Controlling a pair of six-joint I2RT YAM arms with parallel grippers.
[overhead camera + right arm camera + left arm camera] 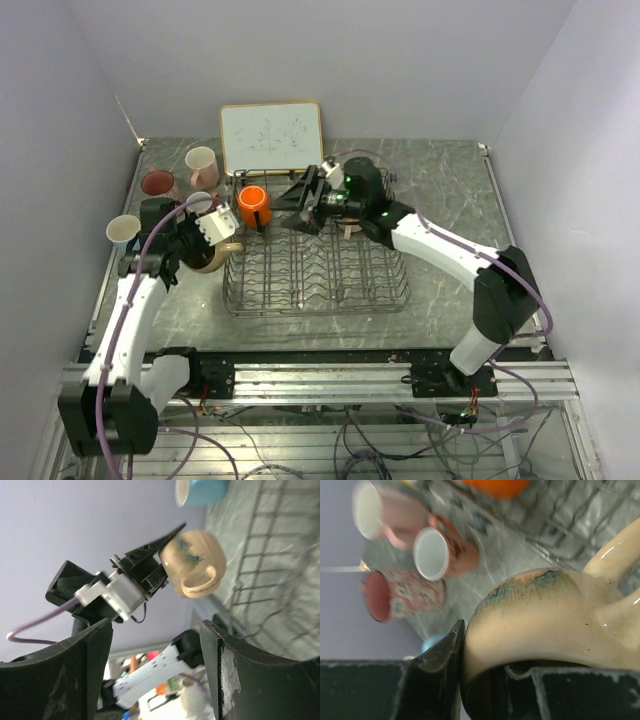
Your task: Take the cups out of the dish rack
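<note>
Left pincer (166,559), clamped on the rim of a tan mug (196,560), holds it just off the dish rack's (320,311) left edge; right pincer (303,210) gapes empty over the rack's far end beside an orange mug (252,205). A rim-only grip could slip. Whiteboard (271,137) scribbles behind the rack: unreadable.

The top view looks down from above and behind the arm bases, taking in the whole worktop (450,200) and rack (315,285). The left wrist view sits pressed close to the tan cup (545,615), facing pink cups (445,555) beyond. The right wrist view looks out past the right hand (156,627), apparently rolled sideways, across at the left hand (167,555); all three share that cup.
</note>
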